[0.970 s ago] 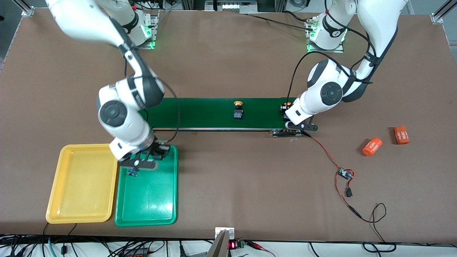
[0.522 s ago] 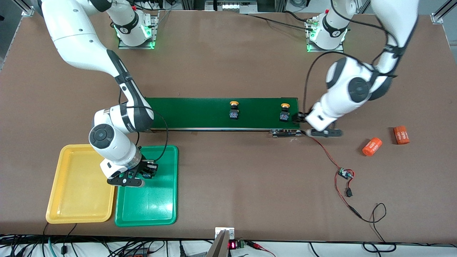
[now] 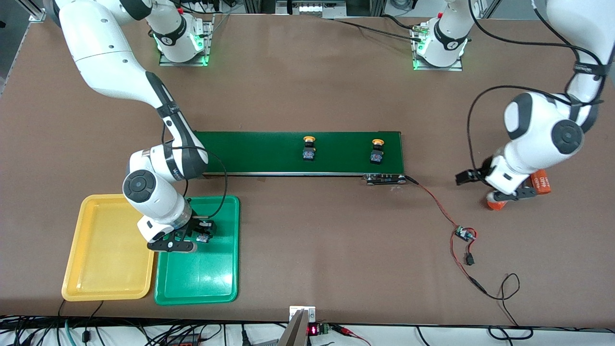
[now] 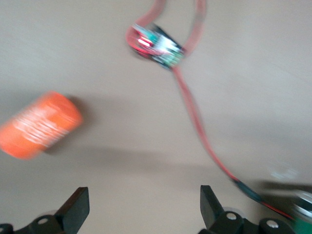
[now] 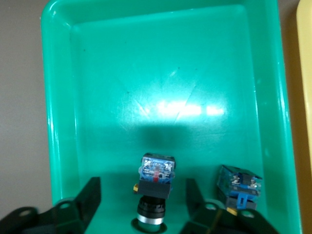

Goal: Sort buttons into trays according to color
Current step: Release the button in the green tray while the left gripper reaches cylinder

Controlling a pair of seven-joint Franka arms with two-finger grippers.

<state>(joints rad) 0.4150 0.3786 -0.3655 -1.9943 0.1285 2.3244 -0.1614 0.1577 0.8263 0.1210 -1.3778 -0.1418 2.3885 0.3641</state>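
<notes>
Over the green tray [image 3: 202, 274], at its end farther from the front camera, my right gripper [image 3: 194, 234] is open. A green button [image 5: 155, 195] lies in the tray between its fingers [image 5: 90, 195], touching neither. A second green button [image 5: 239, 187] lies beside it in the same tray [image 5: 161, 73]. The yellow tray [image 3: 110, 247] sits alongside. Two yellow buttons [image 3: 309, 148] [image 3: 377, 150] stand on the dark-green belt [image 3: 259, 151]. My left gripper [image 3: 485, 185] is open over bare table beside an orange cylinder [image 4: 39, 124], nothing between its fingers [image 4: 78, 207].
Two orange cylinders [image 3: 497, 204] [image 3: 542, 181] lie at the left arm's end of the table. A red wire [image 3: 435, 202] runs from the belt's end to a small circuit board [image 3: 465, 234] [image 4: 158, 44], and a black cable [image 3: 504, 293] trails on toward the front camera.
My right gripper came down into the green tray and opened, letting go of the green button. My left gripper left the belt's end and swung over to the orange cylinders. Both yellow buttons drifted along the belt.
</notes>
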